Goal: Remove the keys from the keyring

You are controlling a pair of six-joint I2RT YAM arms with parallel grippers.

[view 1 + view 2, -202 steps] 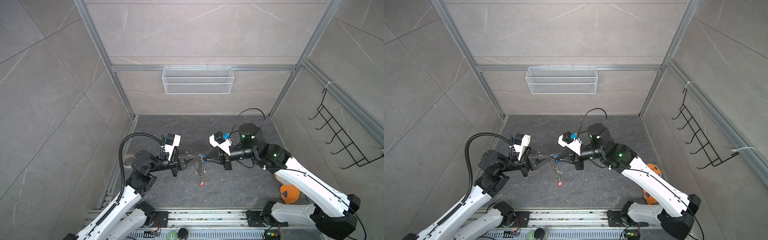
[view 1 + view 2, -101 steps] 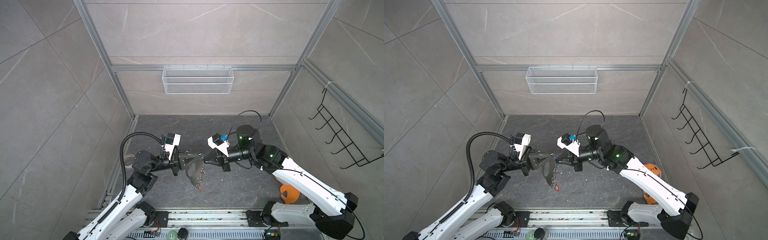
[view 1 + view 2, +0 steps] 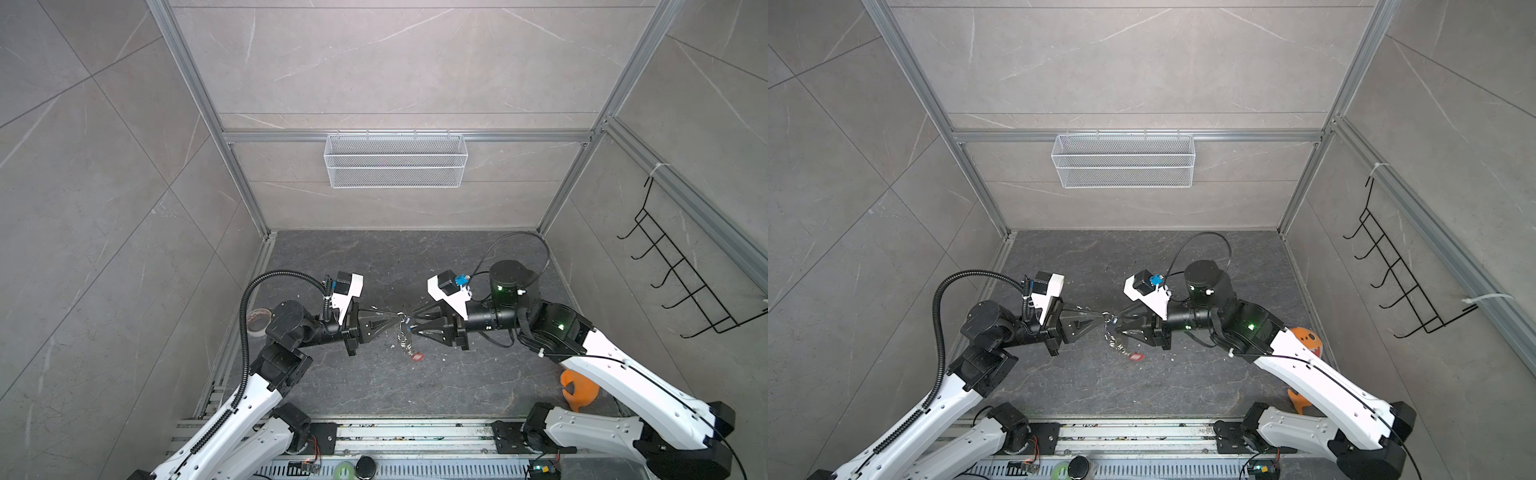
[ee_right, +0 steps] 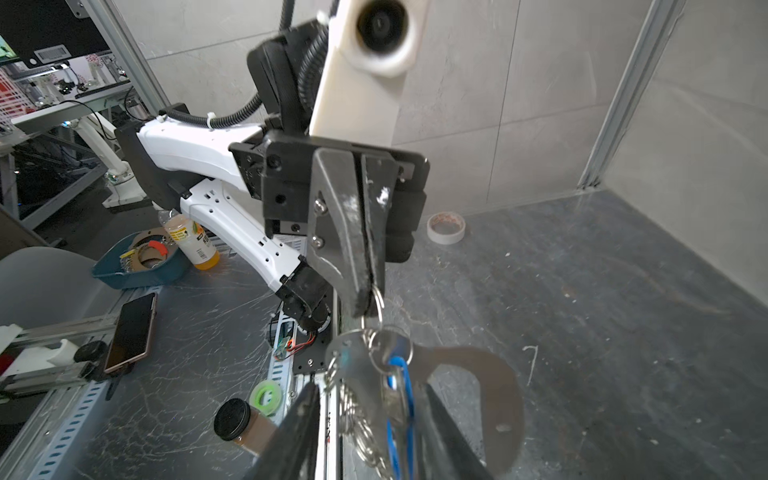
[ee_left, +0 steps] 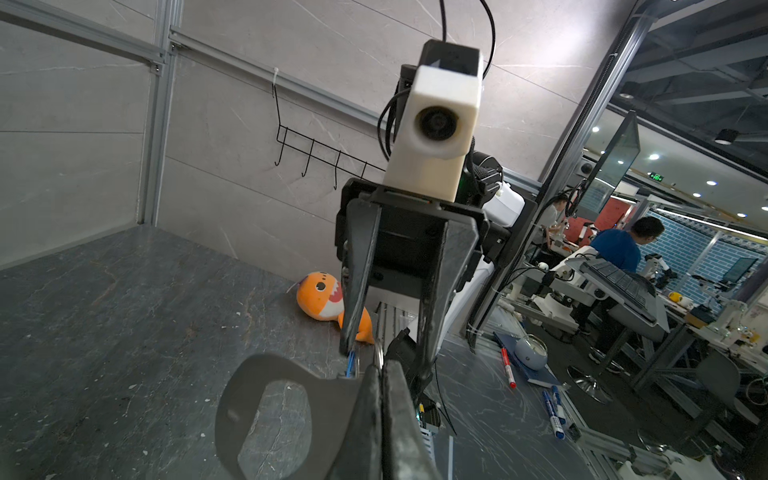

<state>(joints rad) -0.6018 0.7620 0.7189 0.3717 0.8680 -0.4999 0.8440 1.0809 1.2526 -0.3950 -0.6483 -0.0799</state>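
My left gripper (image 3: pixel 398 324) (image 3: pixel 1105 314) is shut on a silver ring (image 4: pixel 377 300) at the top of the keyring, held above the floor mid-cell. The chain of rings (image 3: pixel 403 340) (image 3: pixel 1113 337) hangs below it with the red key (image 3: pixel 417 356) (image 3: pixel 1136 356) lowest. The grey tag (image 5: pixel 328 399) (image 4: pixel 498 395) juts sideways from the rings. My right gripper (image 3: pixel 412 325) (image 3: pixel 1119 325) faces the left one and stands open. The blue key (image 4: pixel 400 415) (image 5: pixel 352 363) and a flat silver key (image 4: pixel 351 365) hang between its fingers (image 4: pixel 299 436), not pinched.
A tape roll (image 3: pixel 255 322) lies by the left wall behind the left arm. An orange toy (image 3: pixel 577 392) sits at the front right near the right arm's base. On the back wall hangs a wire basket (image 3: pixel 395 160); a black hook rack (image 3: pixel 681 286) is on the right wall.
The right gripper, shut at the keyring a second ago, has opened. The bundle swung out, tag showing, half a second ago; it now hangs from the left gripper alone.
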